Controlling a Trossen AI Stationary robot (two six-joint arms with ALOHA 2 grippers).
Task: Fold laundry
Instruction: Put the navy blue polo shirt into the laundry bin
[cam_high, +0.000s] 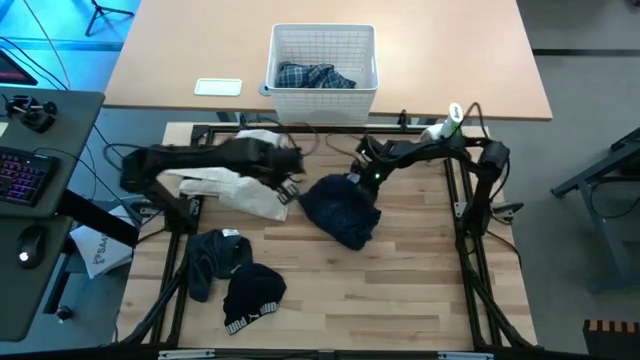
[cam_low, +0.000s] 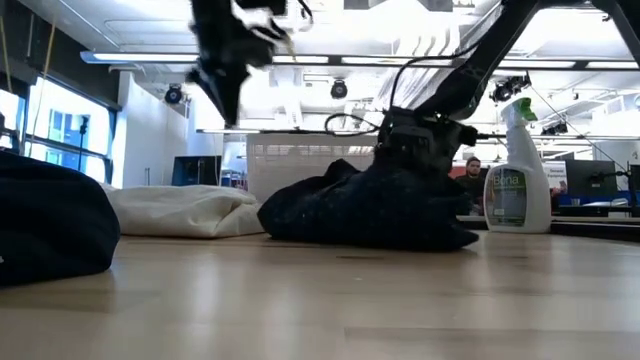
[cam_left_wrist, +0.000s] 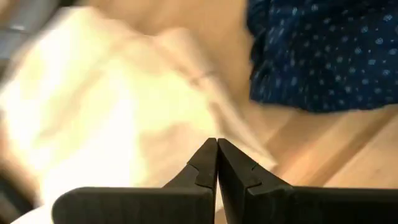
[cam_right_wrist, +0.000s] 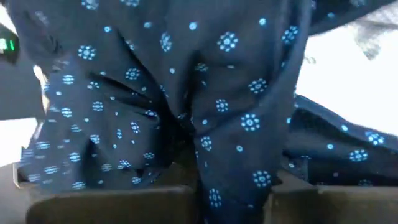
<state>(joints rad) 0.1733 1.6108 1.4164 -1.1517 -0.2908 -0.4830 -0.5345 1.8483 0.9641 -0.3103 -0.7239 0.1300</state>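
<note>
Nearest my edge of the worktop I see small dark pieces lying loose toward the left. Mid-worktop, my right claw is clamped on the far edge of the navy dotted shirt, heaped on the wood. My left claw, tips together and empty, hovers over a cream cloth. Farthest, the white basket holds a plaid shirt.

On the light wooden slatted table, the right gripper sits at the upper edge of a crumpled navy dotted shirt. The left gripper hangs over a cream cloth. Two dark garments lie near the front-left, and a white lattice plastic basket holds a blue-and-white plaid shirt.
</note>
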